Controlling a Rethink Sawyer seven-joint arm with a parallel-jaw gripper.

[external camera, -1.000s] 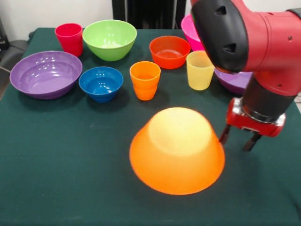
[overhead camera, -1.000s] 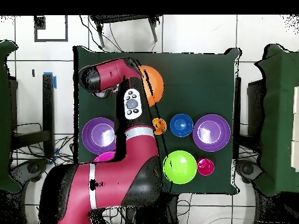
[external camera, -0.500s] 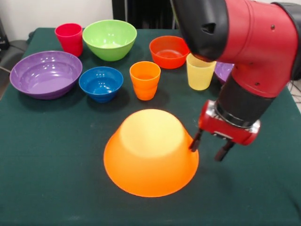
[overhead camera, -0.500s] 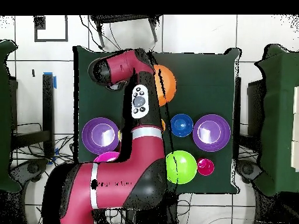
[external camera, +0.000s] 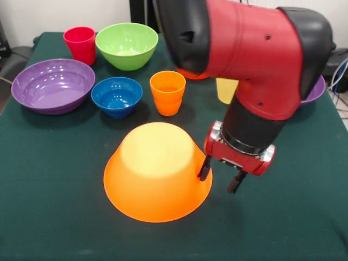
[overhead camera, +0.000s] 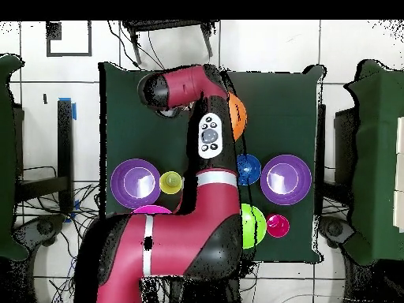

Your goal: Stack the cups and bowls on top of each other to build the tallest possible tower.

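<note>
Green cloth covers my worktop point(external camera: 49, 217), and nothing on it is stacked yet, so the tower has not begun, as far as I can judge. Near the far left corner in the front view lie a wide purple bowl point(external camera: 53, 85), a red-pink cup point(external camera: 80, 44) and a green bowl point(external camera: 126, 45). Just beside the purple bowl sits a small blue bowl point(external camera: 116, 96), then an orange cup point(external camera: 167, 92), all upright and apart from one another.

Toward the near edge, about mid-width, the big yellow-orange bowl point(external camera: 156, 171) lies upside down, rim on the cloth. It looks like a fair base. My claw point(external camera: 219, 177) hangs at its right flank with its fingers apart, gripping nothing; one finger point(external camera: 205, 168) is at the bowl's wall, the other over bare cloth.

My own arm hides most of the far right: only slivers of a yellow cup point(external camera: 225, 89) and a second purple bowl point(external camera: 316, 89) show past it. Every piece is left to place, and the scattered cups between me and the far bowls would crowd any reach.
</note>
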